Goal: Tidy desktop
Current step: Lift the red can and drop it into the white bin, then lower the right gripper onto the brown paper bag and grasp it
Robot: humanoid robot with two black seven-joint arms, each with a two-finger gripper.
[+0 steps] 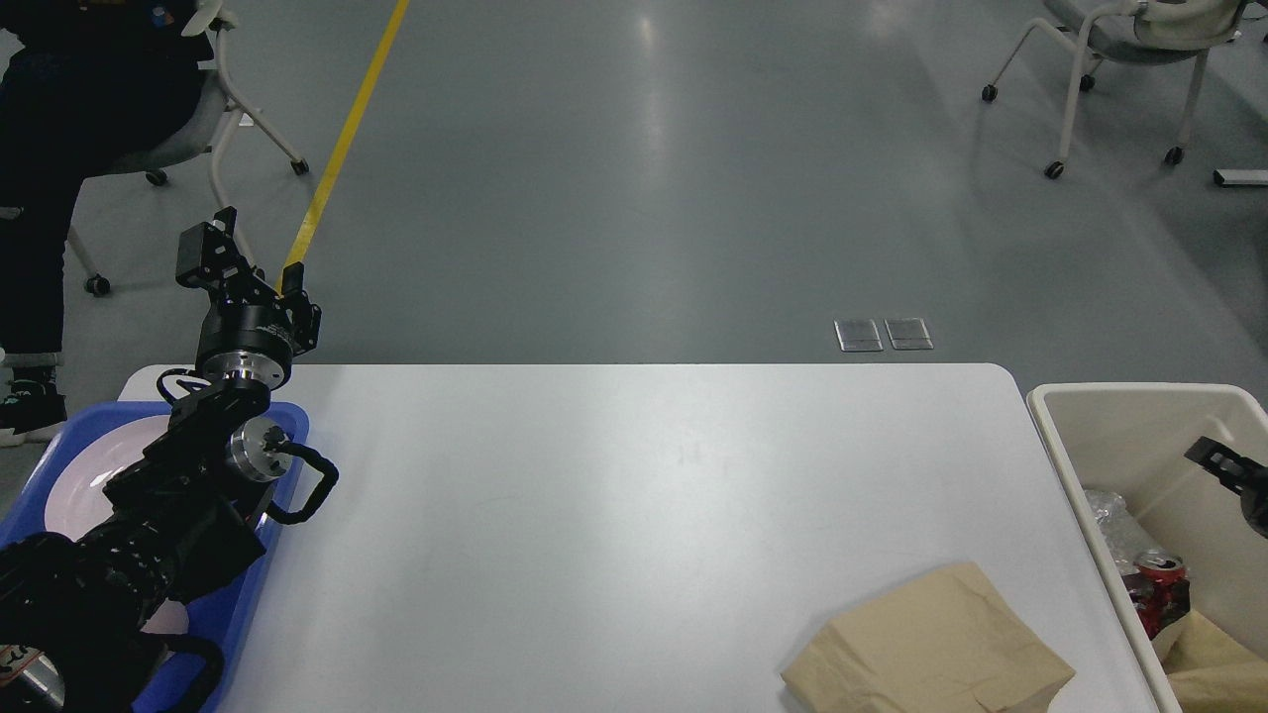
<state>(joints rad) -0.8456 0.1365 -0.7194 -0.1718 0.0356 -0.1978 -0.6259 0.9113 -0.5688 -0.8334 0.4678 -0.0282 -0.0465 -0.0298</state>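
Note:
The desktop (644, 495) is a wide white tabletop. A crumpled brown paper bag (926, 644) lies on it near the front right corner. My left gripper (253, 272) is raised over the table's far left corner, open with nothing between its fingers. Only a black tip of my right gripper (1226, 467) shows at the right edge, over the beige bin (1050, 421); nothing is in it. A red can (1157, 586) lies inside the bin beside crumpled foil (1117, 525) and brown paper (1214, 659).
A blue tray (289, 421) holding a white plate (89, 475) sits at the table's left end, under my left arm. Beyond the table are a seated person (59, 119) at far left, a chair (1129, 40) at far right, and a yellow floor line (347, 139).

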